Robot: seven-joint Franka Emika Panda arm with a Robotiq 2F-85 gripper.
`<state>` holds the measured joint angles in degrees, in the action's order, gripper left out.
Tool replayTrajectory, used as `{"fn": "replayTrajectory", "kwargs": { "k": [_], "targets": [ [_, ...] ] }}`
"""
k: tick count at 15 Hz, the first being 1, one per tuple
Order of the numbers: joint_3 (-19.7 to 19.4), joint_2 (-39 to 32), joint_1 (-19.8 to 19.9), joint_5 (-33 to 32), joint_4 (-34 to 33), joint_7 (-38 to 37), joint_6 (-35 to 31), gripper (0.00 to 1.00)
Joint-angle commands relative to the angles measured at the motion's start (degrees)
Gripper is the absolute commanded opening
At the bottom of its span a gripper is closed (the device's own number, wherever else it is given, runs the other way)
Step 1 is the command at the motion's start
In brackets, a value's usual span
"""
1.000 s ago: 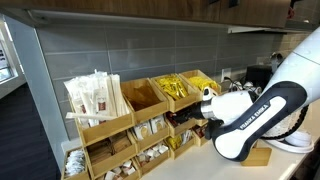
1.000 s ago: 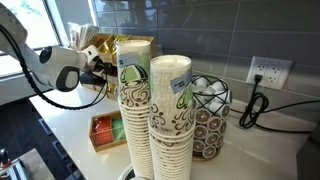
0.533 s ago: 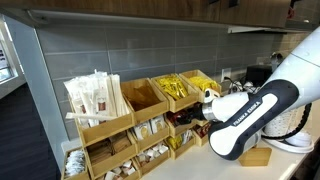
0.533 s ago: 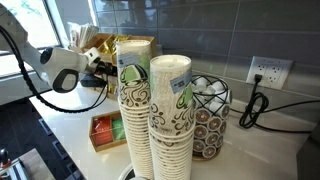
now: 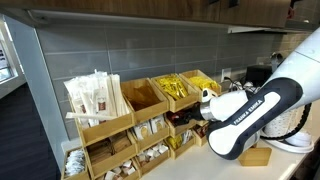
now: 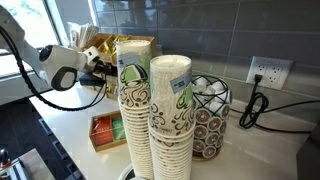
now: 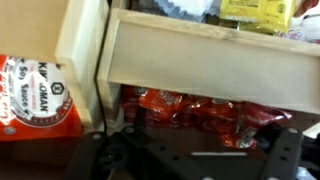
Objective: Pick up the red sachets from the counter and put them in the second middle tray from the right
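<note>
Up at the mouth of the light-wood slanted middle-tier bin (image 5: 178,122): hovers with black two-finger gripper (image 7: 210,128) spread, seemingly empty, barely shifted from a second ago; leaves tiny flat red sachets (image 7: 200,108) heaped inside, so looks delivered.

Counter (image 6: 72,124) w/ rack (image 5: 106,130), 2 cup stacks (image 6: 170,112), tray (image 6: 104,144).

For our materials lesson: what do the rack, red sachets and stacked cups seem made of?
Rack: pale wood, matte, faint grain. Red sachets: probably plastic film or foil; they crinkle and shine. Cups: likely paper, with matte printed sides.
</note>
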<state>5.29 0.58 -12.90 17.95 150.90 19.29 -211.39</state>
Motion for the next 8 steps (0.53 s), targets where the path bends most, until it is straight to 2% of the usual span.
{"fn": "replayTrajectory", "kwargs": {
  "k": [1, 8],
  "targets": [
    [-0.17, 3.55, -0.12, -4.67, 1.01, -5.57, 4.81, 1.00],
    [-0.49, 6.72, 0.23, -6.03, 1.76, -3.65, 11.46, 1.00]
  ]
}}
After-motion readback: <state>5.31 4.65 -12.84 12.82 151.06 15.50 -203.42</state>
